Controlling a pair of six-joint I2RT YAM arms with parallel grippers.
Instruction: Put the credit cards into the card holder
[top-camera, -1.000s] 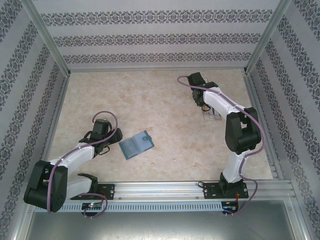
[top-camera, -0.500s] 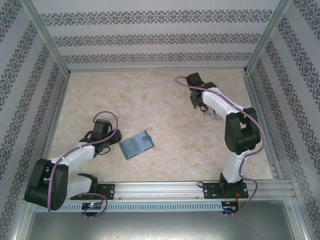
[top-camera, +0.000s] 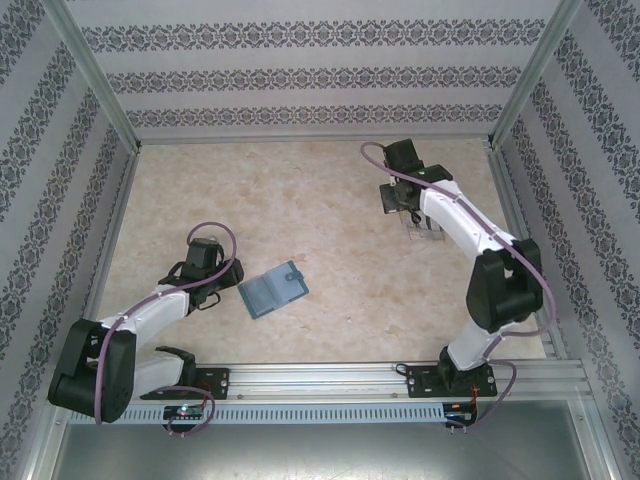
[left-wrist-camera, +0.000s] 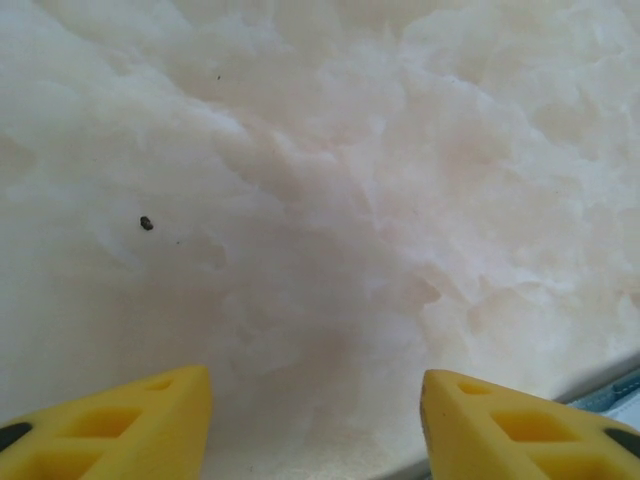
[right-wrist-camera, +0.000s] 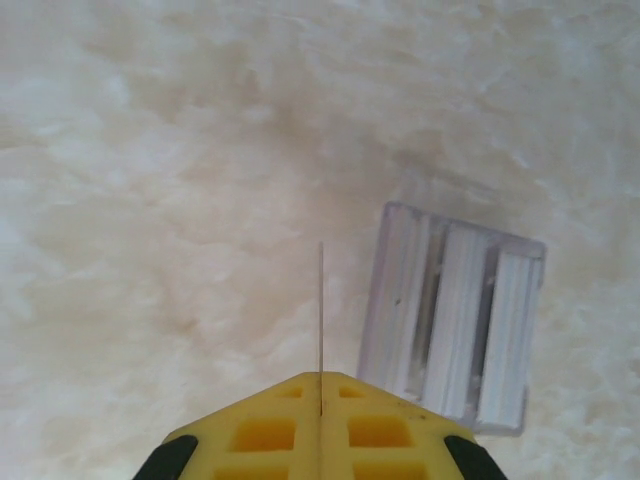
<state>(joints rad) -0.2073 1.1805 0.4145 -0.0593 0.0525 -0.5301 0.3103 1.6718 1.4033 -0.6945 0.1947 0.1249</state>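
Looking down from above, we saw the card holder (top-camera: 273, 290) lying open on the table (top-camera: 290, 200), near the front edge and left of the middle, with its inner leaves facing up. The left gripper (left-wrist-camera: 315, 425) hung low just to the left of it and was not touching it. Its yellow fingers (left-wrist-camera: 105, 430) stood moderately spread, with only bare marbled surface between them.

Toward the far right of the table, well apart from the card holder, the right gripper (right-wrist-camera: 320, 385) was pinched tight on a credit card (right-wrist-camera: 320, 300). We saw that card edge-on, as a thin straight line rising from between the closed tips, and we could not tell its colour. Just to the right of it in the wrist view sat the clear three-slot stand (right-wrist-camera: 455, 320), apart from the card. Pale strips showed in its slots, but we could not tell whether those were cards.
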